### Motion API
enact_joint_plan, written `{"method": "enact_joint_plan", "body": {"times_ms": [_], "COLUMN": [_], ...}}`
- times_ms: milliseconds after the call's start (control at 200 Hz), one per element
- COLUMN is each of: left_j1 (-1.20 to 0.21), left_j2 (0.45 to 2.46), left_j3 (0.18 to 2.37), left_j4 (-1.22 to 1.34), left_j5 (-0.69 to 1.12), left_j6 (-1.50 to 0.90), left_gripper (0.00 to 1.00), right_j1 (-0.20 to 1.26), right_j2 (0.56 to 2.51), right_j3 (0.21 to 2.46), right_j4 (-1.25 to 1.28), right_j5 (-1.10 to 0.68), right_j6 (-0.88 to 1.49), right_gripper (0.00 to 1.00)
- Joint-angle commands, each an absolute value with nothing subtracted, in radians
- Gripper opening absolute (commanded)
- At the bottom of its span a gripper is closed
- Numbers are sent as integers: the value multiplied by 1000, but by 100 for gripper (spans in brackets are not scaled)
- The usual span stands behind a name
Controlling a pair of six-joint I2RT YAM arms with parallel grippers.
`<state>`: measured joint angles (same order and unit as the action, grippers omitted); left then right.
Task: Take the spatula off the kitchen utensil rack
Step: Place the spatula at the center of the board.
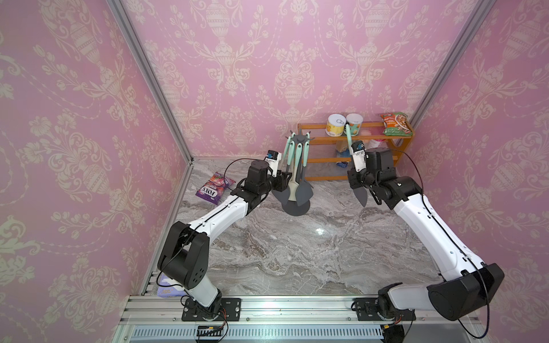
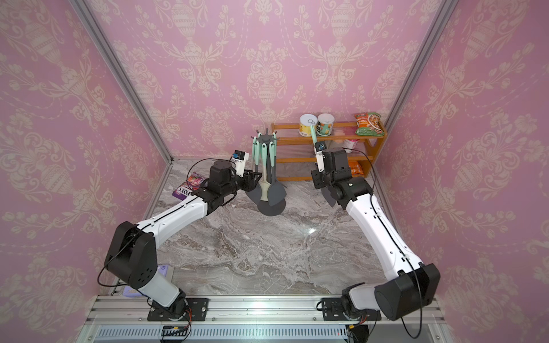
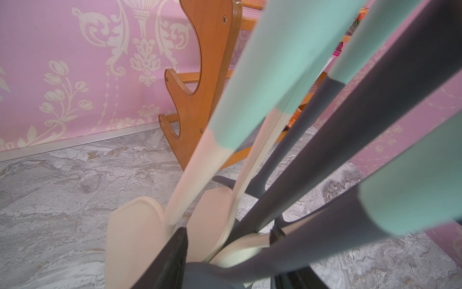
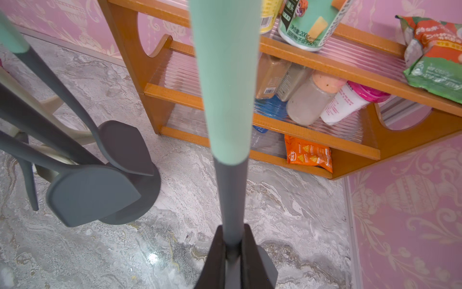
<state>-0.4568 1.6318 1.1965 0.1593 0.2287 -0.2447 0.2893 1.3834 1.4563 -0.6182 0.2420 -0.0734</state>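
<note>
Spatula (image 4: 225, 100) off the kitchen utensil rack (image 1: 298, 138), gripped by the right tool (image 4: 232, 240).
The right tool's jaws are closed tight on the grey neck just under the mint handle, which points up. The blade hangs above the marble table (image 1: 297, 252), clear of the rack and beside the orange shelf (image 4: 312, 137). The left tool (image 1: 284, 181) sits against the rack among the hanging utensils, jaws partly apart. They clamp nothing.
</note>
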Motion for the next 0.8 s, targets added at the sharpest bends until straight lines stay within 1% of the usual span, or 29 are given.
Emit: {"method": "enact_joint_plan", "body": {"times_ms": [0, 250, 465, 655, 795], "left_j1": [-463, -463, -463, -463, -463], "left_j2": [1626, 1616, 1611, 1605, 1601], "left_j3": [1218, 1216, 1215, 1215, 1216], "left_j4": [149, 137, 130, 122, 118], "left_j5": [227, 229, 232, 233, 233], "left_j6": [-243, -241, -241, -233, -227], "left_gripper": [56, 56, 57, 57, 57], "right_j1": [284, 285, 287, 299, 301], "right_j2": [1432, 1482, 1623, 1698, 1742], "right_j3": [1518, 1497, 1555, 1532, 1520], "right_j4": [-783, -856, -971, -982, -984], "right_j5": [363, 432, 502, 563, 555], "right_j6": [28, 141, 225, 286, 315], "right_gripper": [0, 0, 0, 0, 0]}}
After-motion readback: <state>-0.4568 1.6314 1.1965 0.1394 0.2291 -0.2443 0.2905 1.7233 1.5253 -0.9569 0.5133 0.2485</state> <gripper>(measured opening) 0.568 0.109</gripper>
